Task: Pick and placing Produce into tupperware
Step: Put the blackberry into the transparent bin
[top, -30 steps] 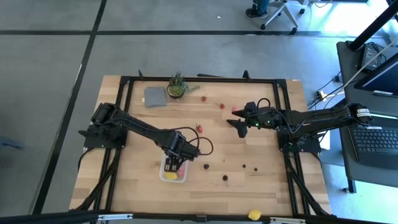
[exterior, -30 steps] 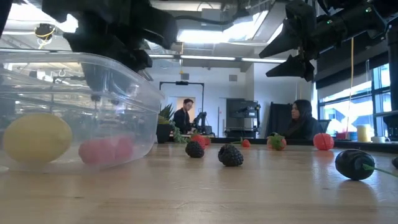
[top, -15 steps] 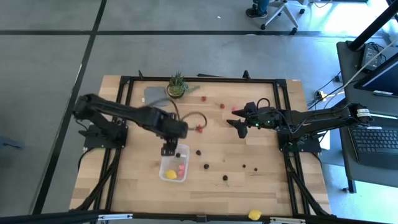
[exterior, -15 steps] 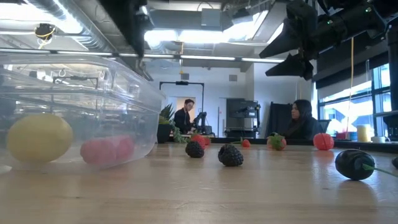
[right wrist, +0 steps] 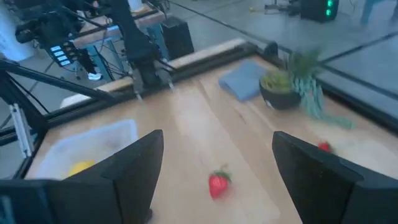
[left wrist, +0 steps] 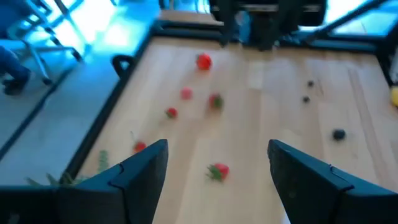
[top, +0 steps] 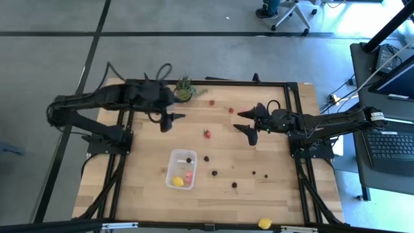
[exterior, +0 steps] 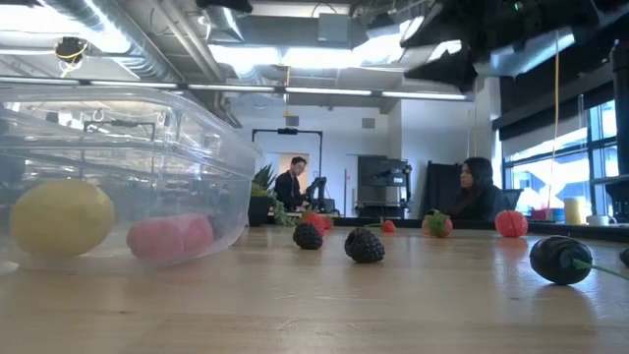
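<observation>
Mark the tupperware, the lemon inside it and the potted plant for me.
tupperware (top: 180,156): high view, its far rim.
lemon (top: 177,182): high view, middle of the yellow piece.
potted plant (top: 184,87): high view, its leaves.

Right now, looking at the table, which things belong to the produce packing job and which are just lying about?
Part of the job:
- tupperware, already holding a lemon and a pink-red piece
- loose strawberry
- dark berries on the wood
- stray lemon at the table edge

Just lying about:
- potted plant
- grey square beside it
</observation>
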